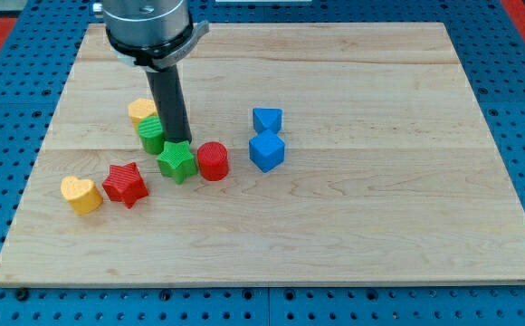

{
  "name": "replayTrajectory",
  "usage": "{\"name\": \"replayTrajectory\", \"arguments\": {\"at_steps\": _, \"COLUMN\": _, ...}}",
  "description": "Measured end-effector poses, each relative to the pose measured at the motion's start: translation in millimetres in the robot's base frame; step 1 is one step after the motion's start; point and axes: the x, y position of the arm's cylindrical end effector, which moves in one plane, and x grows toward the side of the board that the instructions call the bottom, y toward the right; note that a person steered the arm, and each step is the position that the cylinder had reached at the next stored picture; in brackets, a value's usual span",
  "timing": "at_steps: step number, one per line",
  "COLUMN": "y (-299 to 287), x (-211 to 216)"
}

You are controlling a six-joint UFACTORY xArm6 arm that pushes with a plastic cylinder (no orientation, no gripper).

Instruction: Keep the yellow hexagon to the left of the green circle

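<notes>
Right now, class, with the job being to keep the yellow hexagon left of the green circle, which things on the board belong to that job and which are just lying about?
Part of the job:
yellow hexagon
green circle
my tip, just right of the green circle, above the green star

Lying about:
green star
red cylinder
red star
yellow heart
two blue blocks

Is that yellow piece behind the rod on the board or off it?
On: the yellow hexagon sits on the wooden board, touching the green circle.
</notes>
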Motion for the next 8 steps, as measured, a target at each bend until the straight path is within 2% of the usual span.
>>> {"name": "replayTrajectory", "arguments": {"at_steps": 1, "y": 14.2, "x": -6.2}}
{"name": "replayTrajectory", "arguments": {"at_steps": 2, "y": 21.0, "x": -43.1}}
{"name": "replayTrajectory", "arguments": {"at_steps": 3, "y": -37.8, "x": -53.3}}
{"name": "replayTrajectory", "arguments": {"at_steps": 4, "y": -81.7, "x": -31.0}}
{"name": "replayTrajectory", "arguments": {"at_steps": 5, "y": -67.2, "x": -6.1}}
{"name": "replayTrajectory", "arguments": {"at_steps": 7, "y": -80.0, "x": -73.7}}
{"name": "replayTrajectory", "arguments": {"at_steps": 8, "y": -144.0, "x": -53.7}}
